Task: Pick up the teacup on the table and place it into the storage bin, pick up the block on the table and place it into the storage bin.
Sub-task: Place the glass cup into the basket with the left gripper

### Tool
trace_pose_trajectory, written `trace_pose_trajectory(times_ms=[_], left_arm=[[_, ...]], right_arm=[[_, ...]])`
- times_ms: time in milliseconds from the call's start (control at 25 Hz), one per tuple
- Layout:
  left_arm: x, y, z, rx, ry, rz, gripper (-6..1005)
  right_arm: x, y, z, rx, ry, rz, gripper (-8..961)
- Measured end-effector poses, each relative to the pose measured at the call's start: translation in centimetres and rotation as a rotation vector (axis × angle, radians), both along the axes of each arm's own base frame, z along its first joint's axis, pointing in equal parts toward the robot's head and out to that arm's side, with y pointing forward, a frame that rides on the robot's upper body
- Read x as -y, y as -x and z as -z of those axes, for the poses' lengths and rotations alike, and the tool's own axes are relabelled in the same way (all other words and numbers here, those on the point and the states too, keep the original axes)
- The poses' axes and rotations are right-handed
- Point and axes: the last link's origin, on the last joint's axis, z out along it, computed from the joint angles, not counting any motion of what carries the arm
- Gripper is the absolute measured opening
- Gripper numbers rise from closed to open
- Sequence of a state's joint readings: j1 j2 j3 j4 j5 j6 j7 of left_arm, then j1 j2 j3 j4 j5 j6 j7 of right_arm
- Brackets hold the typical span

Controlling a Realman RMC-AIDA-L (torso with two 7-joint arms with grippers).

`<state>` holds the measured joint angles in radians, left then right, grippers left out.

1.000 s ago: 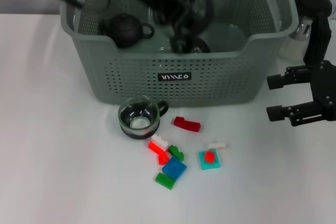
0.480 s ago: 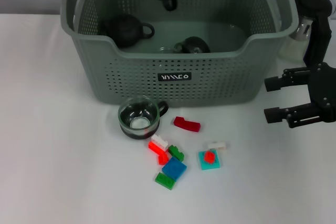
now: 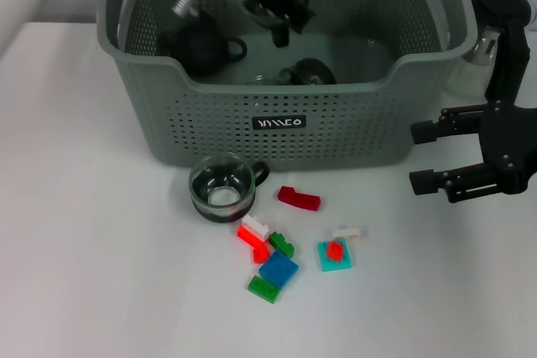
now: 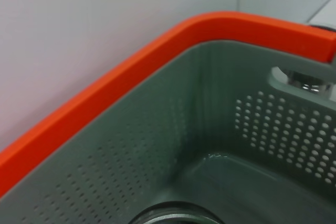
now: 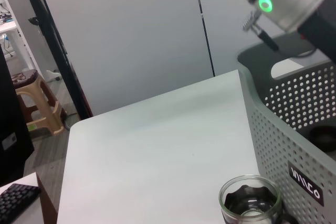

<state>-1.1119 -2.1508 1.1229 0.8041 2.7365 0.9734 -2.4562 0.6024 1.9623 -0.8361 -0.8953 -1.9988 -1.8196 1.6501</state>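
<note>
- The left arm reaches over the large grey-green perforated plastic storage bin from its back left corner; its claw hangs above the bin's inside, and it is clenched on something.
- Inside the bin lie a dark round teapot at the left and a dark-rimmed glass cup near the middle.
- A clear glass teacup with a dark band and handle stands upright on the white worktop, just in front of the bin's front wall.
- A dark red block lies beside the teacup, with a cluster of red, green, blue and teal blocks nearer the front.
- The black right claw hovers released at the bin's right, well apart from teacup and blocks.
</note>
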Motion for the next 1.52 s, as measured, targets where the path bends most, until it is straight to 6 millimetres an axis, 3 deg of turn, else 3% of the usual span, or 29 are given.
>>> trace_pose_trajectory(times_ms=[400, 1120, 1320, 1520], left_arm=[[0.5, 0.6, 2.2, -0.005, 0.007, 0.005, 105], [1.2, 1.6, 3.1, -0.016, 0.053, -0.03, 123], [1.3, 1.8, 3.1, -0.019, 0.057, -0.037, 192], [1.2, 1.6, 2.7, -0.006, 0.05, -0.051, 197]], right_arm=[[-0.1, 0.2, 0.2, -0.002, 0.0, -0.004, 836], [-0.1, 0.3, 0.1, -0.001, -0.001, -0.008, 835], [-0.1, 0.3, 0.2, -0.002, 0.002, -0.008, 835], [0.0, 0.2, 0.2, -0.003, 0.003, -0.006, 835]])
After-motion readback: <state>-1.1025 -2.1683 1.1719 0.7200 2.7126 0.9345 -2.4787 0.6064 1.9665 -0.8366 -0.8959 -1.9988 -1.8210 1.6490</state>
